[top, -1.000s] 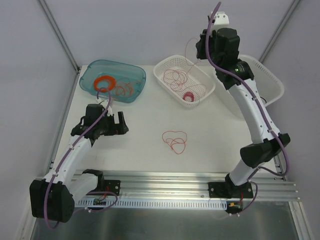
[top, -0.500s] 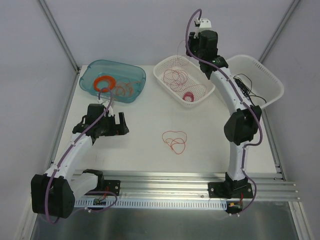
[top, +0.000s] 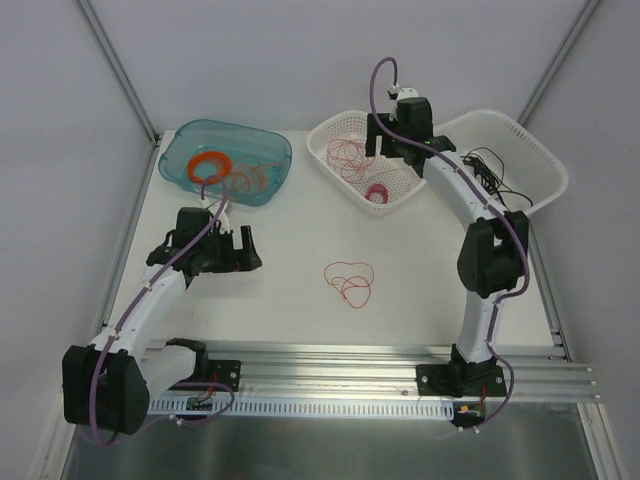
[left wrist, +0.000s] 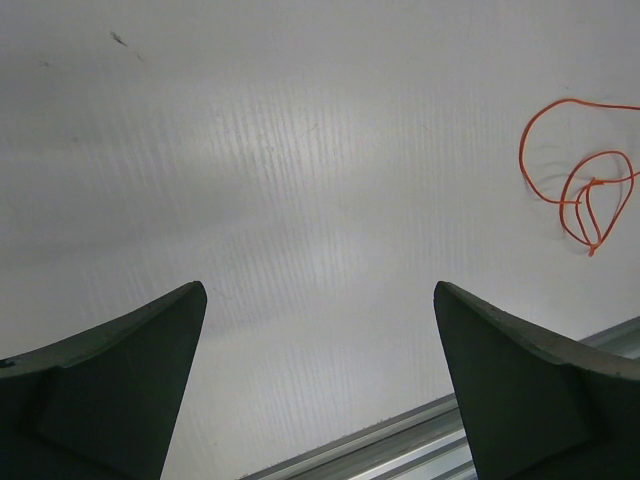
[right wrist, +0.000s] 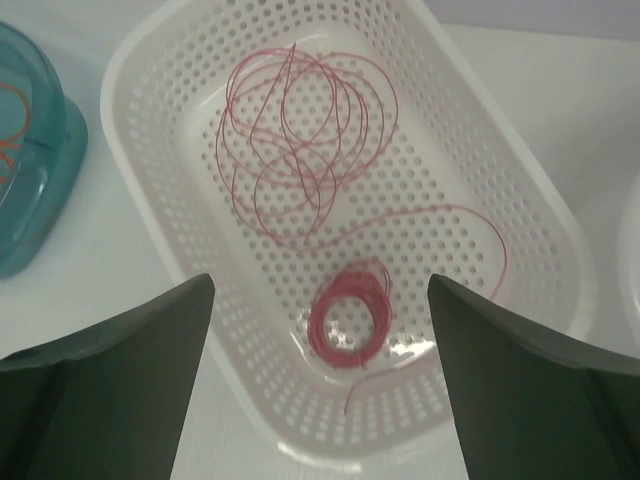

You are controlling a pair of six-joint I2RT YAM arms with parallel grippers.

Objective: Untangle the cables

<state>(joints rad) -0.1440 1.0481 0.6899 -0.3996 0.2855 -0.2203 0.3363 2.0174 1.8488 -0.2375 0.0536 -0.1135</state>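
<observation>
The white table [top: 300, 230] sat inside pale grey walls, with an aluminium rail [top: 350, 362] along its near edge where both arms were bolted. At the far left stood a teal tray [top: 262, 145] holding a thick orange ring [top: 208, 164] and a few curly orange cables [top: 250, 179] just beside it. In the middle of the far side stood a small perforated white basket [right wrist: 480, 130], where thin red cables [right wrist: 300, 150] lay in loose overlapping loops, with a small pink spool [right wrist: 348, 316] nearer its front end. A larger white basket [top: 535, 150] stood at the right, holding black cables [top: 488, 168] that were partly hidden by the right arm crossing over its rim.

The right gripper [right wrist: 320, 285] hung above the small basket with its fingers spread wide and nothing between them; in the top view it covered part of that basket's far rim. The left gripper [left wrist: 318, 290] hovered low over bare table, jaws wide apart and holding nothing. One red-orange cable loop [left wrist: 575, 190] lay alone on the table between the arms, well apart from the left fingers.
</observation>
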